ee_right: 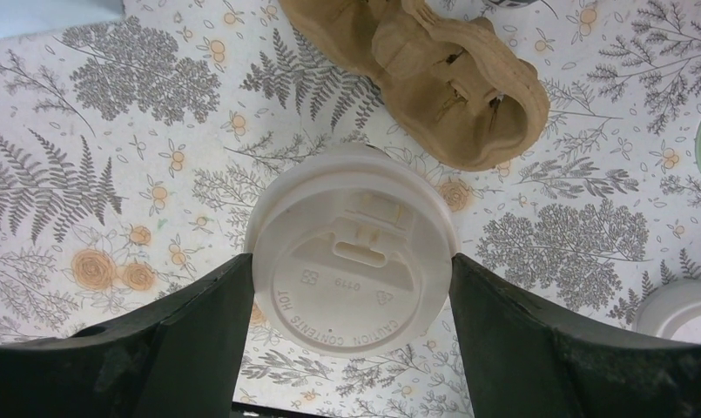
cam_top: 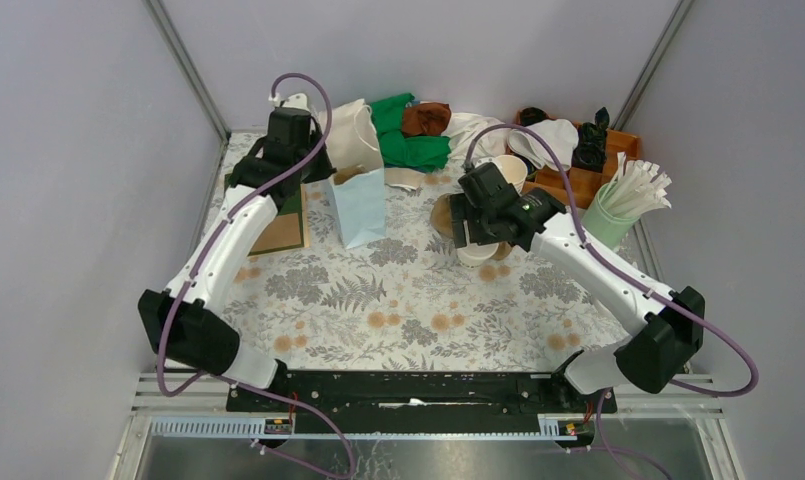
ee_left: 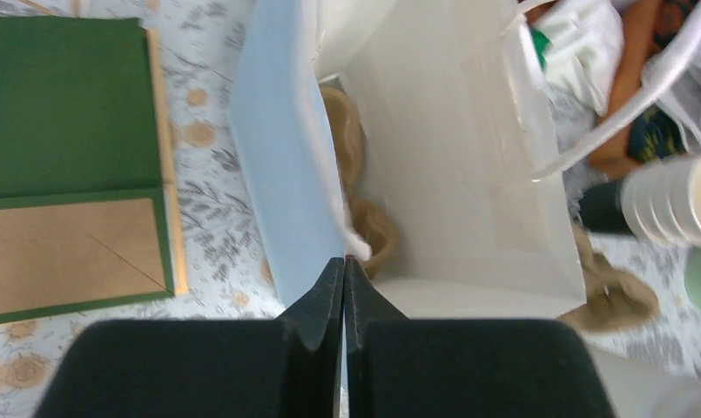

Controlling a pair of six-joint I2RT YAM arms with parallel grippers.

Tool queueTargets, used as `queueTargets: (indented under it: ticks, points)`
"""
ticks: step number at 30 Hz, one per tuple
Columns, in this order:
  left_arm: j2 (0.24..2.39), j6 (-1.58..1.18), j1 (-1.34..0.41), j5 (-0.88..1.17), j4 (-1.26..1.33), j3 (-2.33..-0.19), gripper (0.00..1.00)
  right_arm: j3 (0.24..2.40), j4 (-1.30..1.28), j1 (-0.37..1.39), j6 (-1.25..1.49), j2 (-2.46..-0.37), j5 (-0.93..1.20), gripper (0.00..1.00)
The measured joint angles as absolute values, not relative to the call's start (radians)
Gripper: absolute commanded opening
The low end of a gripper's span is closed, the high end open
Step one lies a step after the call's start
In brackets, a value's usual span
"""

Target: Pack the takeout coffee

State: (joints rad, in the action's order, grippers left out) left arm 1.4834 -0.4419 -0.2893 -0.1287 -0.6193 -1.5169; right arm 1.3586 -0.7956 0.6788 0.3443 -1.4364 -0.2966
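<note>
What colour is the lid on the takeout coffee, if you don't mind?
The lid is white, shown best in the right wrist view.

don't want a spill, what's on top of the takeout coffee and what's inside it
A white round lid sits on the takeout coffee, gripped at its sides by the right gripper. It covers the whole mouth, so the contents are hidden.
</note>
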Motion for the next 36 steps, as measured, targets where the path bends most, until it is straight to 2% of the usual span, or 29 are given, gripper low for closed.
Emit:
queueTargets:
  ticks: [9, 27, 36]
  points:
    - [1.278, -0.418, -0.471, -0.010, -0.749, -1.477, 0.00, 1.310, -0.808, 0.679, 0.337, -1.364, -0.341, 0.78]
    - [1.013, -0.303, -0.508, 0.463, -0.882, -1.268, 0.00, 1.035, -0.786, 0.680, 0.400, -1.293, -0.362, 0.78]
    - [0.995, -0.255, -0.508, 0.581, -0.841, -1.187, 0.00, 0.949, -0.743, 0.681, 0.437, -1.193, -0.374, 0.99]
